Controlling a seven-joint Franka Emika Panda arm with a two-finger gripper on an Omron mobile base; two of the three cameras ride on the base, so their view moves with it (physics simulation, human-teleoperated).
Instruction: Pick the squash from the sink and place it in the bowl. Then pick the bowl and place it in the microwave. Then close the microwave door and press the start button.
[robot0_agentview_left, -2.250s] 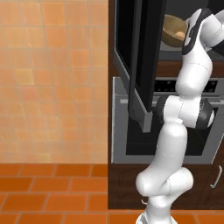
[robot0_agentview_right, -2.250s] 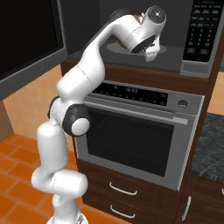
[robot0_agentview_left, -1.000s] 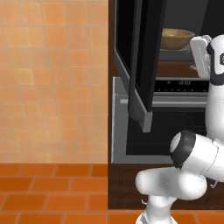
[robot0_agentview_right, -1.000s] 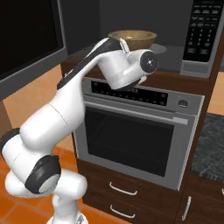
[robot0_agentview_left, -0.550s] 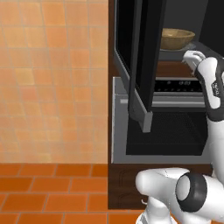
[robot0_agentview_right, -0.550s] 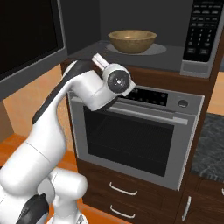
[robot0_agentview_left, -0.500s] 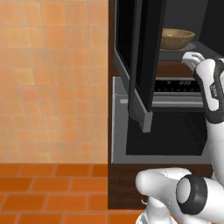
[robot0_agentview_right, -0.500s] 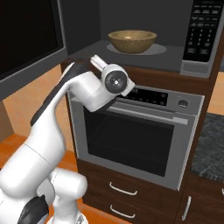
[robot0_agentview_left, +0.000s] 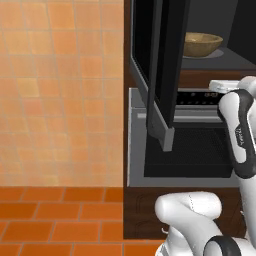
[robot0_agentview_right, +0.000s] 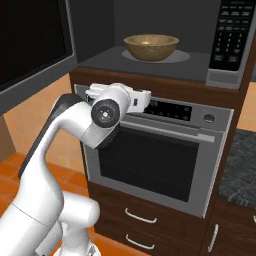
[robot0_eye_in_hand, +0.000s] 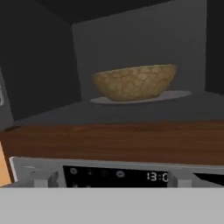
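Since a couple seconds back the arm has pulled out of the microwave cavity and dropped down, so the hand now sits in front of the steel oven's control strip (robot0_agentview_right: 175, 107) instead of up by the bowl.

Going left to right in the left base view: orange tiled wall (robot0_agentview_left: 60, 90), then the wide black glass microwave door (robot0_agentview_left: 167, 70) with its grey trim, swung out edge-on toward us. Right of that, the wide shallow tan wooden bowl (robot0_agentview_left: 202, 44) rests on the pale round plate (robot0_eye_in_hand: 175, 95) in the dark cavity of the built-in microwave (robot0_agentview_right: 150, 65). Can't make out the squash inside it from these angles. Keypad panel (robot0_agentview_right: 232, 37) is on the far right.

The two-finger gripper (robot0_eye_in_hand: 111, 178) is spread about as wide as it goes, holding nothing, looking up at the bowl.

My guess: the door's a light, rigid hinged panel, so no grip needed. I'd push flat on the glass near the free edge, away from the hinge.
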